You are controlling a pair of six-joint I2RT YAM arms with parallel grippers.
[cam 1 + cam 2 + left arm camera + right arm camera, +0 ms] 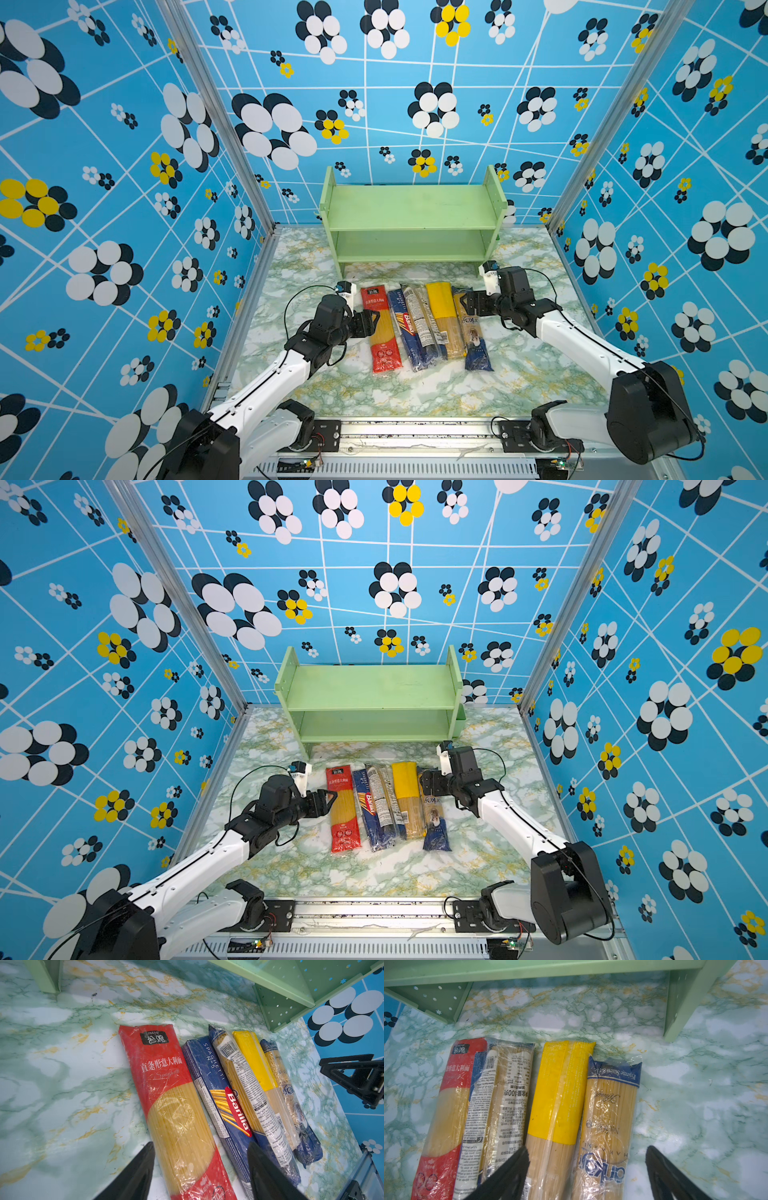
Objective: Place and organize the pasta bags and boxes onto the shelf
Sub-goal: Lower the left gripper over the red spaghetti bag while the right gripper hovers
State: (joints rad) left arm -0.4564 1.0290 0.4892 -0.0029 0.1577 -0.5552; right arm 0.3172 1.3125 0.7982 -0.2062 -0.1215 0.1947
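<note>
Along its near edge the table (415, 395) is bare, a broad marbled strip between the two arm bases and the packs. Five spaghetti packs lie flat at the table's middle, side by side, their length running near to far. From the left they are:

- one red bag (381, 332)
- one dark blue Barilla box (405, 336)
- one clear bag with a white label (417, 316), leaning over the box's right edge
- one yellow-topped clear bag (439, 305)
- one clear bag with a blue end (477, 356), with that end toward the near edge

Neighbouring packs touch or overlap. Open table flanks the row toward both side edges.

The left gripper (373, 323) sits at the red bag's left edge with its jaws parted. In its wrist view the fingers (143, 1163) straddle the red bag, one of them over the box, and they grip nothing. The right gripper (467, 303) hovers at the far end of the clear bag with a blue end, jaws spread wide and holding nothing. Whether either gripper touches a pack cannot be told.

Beyond the packs runs a narrow bare strip of table. Then the shelf (415, 208) stands at the far edge, centred against the back wall (415, 124), with two tiers whose boards are plain green. One small green cup (458, 727) hangs on its right panel, and the inside of the cup cannot be seen.
</note>
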